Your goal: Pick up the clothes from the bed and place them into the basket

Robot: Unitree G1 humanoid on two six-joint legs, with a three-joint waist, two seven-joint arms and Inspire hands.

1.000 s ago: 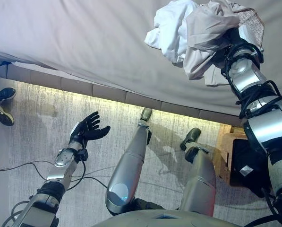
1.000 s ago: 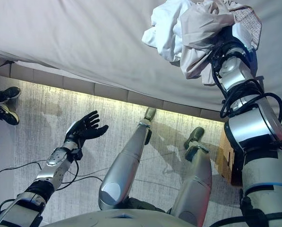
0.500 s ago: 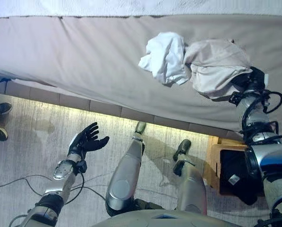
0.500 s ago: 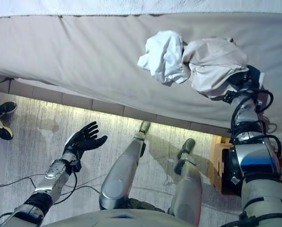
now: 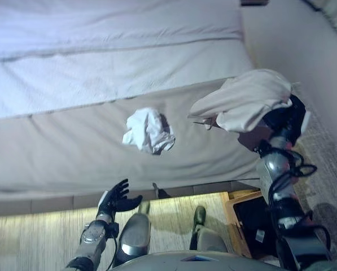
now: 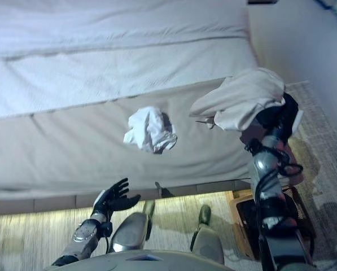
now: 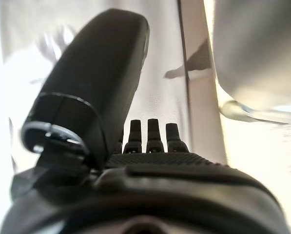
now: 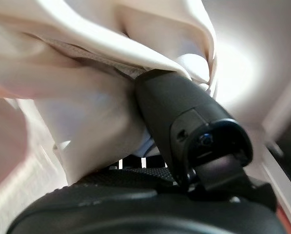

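Holding the beige garment [image 5: 244,101] aloft off the bed's corner, your right hand [image 5: 281,121] has its thumb pressed into the cloth in its wrist view and the fabric draped over the fingers, so it is pinching that piece. The wooden basket [image 5: 250,223] sits on the floor directly below that arm, beside the bed [image 5: 72,152], so the drop is a matter of lowering along the forearm's line. The white garment [image 5: 149,131] lies crumpled on the grey bedspread, nearer your left hand [image 5: 117,199] (spread, empty, low by the bed's edge).
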